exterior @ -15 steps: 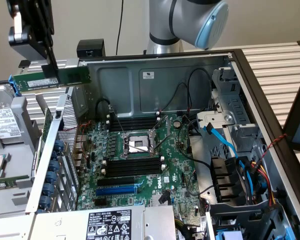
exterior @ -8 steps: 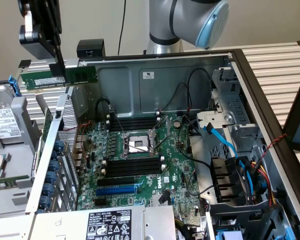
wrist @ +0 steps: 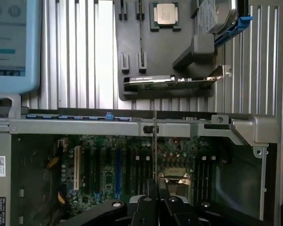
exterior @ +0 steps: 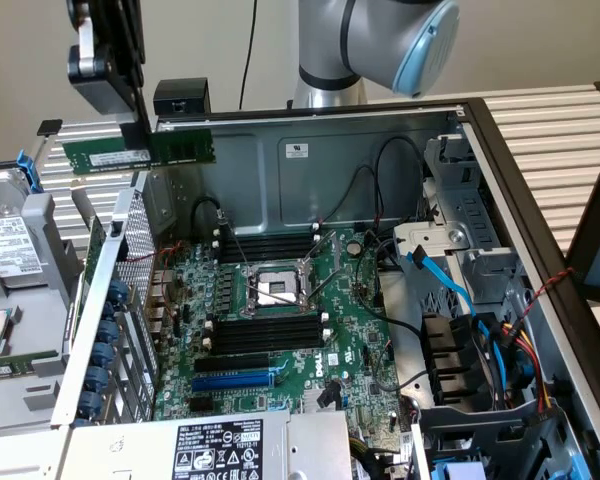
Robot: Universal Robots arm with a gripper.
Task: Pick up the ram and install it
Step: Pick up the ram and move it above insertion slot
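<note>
The ram (exterior: 140,153) is a long green stick held level in the air above the upper-left corner of the open computer case, over its rim. My gripper (exterior: 136,125) is shut on it from above, near the stick's middle. In the wrist view the ram (wrist: 154,146) appears edge-on as a thin line running out from my gripper (wrist: 154,186), whose dark fingers (wrist: 163,190) pinch it on both sides. Past the stick lies the green motherboard (wrist: 132,165). Black memory slots (exterior: 265,330) lie near the processor socket (exterior: 273,288), with another black row (exterior: 270,244) behind it.
A blue expansion slot (exterior: 235,380) lies in front of the black slots. Cables and a drive cage (exterior: 470,340) fill the case at the exterior view's right. The case's metal rim (wrist: 132,125) crosses under the stick. A dark tray (wrist: 155,47) outside holds a processor (wrist: 165,14).
</note>
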